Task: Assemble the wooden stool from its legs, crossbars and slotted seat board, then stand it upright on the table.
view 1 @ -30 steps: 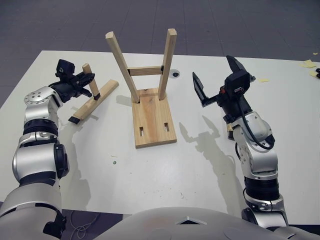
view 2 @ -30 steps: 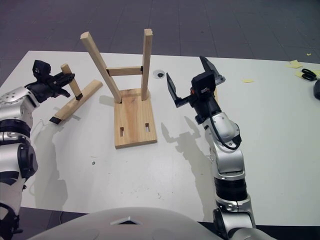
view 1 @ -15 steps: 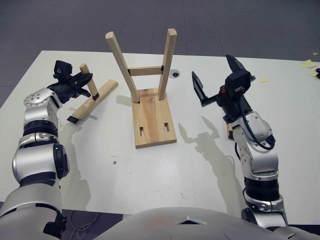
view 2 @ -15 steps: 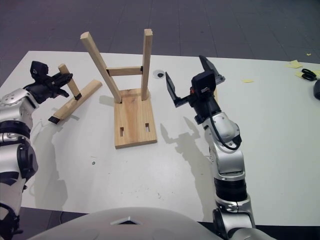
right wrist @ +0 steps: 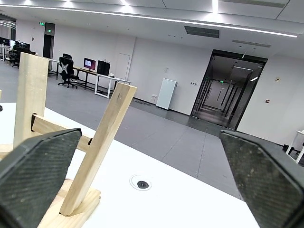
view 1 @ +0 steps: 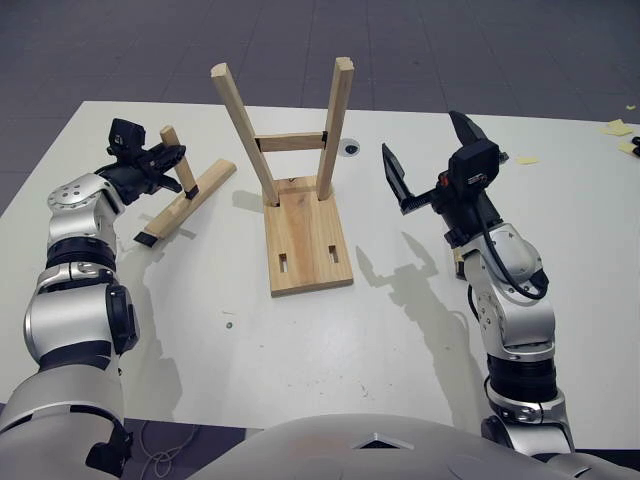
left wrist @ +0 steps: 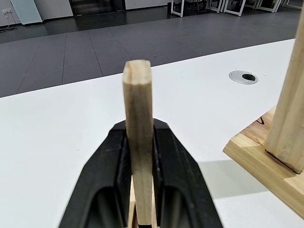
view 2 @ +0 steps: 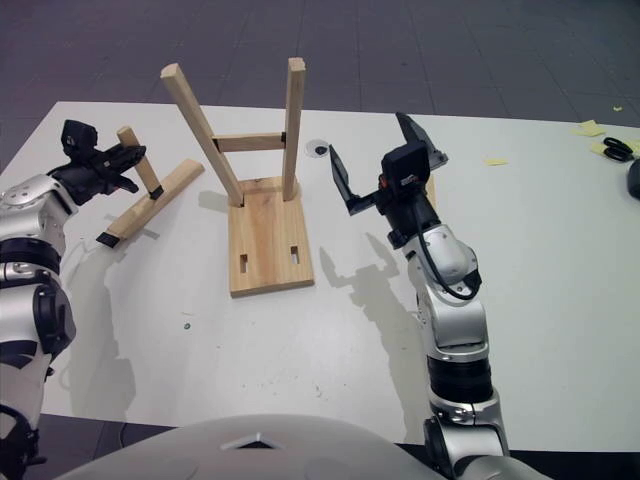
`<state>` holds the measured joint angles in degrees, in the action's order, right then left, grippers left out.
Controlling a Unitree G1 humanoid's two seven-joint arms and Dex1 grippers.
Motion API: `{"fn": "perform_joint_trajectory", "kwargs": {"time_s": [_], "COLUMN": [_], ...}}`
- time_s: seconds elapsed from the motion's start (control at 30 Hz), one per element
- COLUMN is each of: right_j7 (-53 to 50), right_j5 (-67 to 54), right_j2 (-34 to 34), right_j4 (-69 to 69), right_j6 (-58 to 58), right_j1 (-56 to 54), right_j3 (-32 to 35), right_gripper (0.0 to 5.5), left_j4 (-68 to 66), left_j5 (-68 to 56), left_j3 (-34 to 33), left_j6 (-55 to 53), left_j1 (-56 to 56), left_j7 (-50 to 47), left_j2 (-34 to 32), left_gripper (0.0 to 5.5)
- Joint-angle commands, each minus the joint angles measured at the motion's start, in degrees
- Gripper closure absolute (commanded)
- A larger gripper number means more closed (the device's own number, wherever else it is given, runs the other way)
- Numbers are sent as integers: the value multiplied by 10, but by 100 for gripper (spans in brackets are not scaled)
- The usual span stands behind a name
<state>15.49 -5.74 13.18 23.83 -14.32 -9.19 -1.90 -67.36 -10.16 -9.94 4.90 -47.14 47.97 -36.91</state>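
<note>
White table (view 1: pixel 300 350), one grommet hole (view 1: pixel 350 148) — dark tiled floor (view 1: pixel 450 40) beyond.

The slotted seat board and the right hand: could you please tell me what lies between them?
Bare white table lies between the slotted seat board and the open right hand, as the left eye view shows.

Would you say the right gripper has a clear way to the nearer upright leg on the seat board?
Probably yes. The right gripper is open and empty, held beside the leg, with nothing but bare table between them.
</note>
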Motion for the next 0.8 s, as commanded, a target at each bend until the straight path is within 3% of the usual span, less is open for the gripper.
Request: {"fn": "perform_joint_trajectory", "kwargs": {"time_s": [0.03,0.8], "right_j7": [1,3], "right_j5": [-1,-11], "right_j2": [0,1], "right_j4": [5,5], "right_j6": [-8,-16], "right_j1": [-3,-4], "right_j3": [-4,4], "right_gripper": [10,10], "left_j4": [-8,-21], "left_j5": [10,22], "left_j3": [-3,-5], "left_j6": [-3,9], "left_j1": [-13,20], "left_j7": [-2,-15], "left_j2": [-11,16], "left_gripper": [508,508]}}
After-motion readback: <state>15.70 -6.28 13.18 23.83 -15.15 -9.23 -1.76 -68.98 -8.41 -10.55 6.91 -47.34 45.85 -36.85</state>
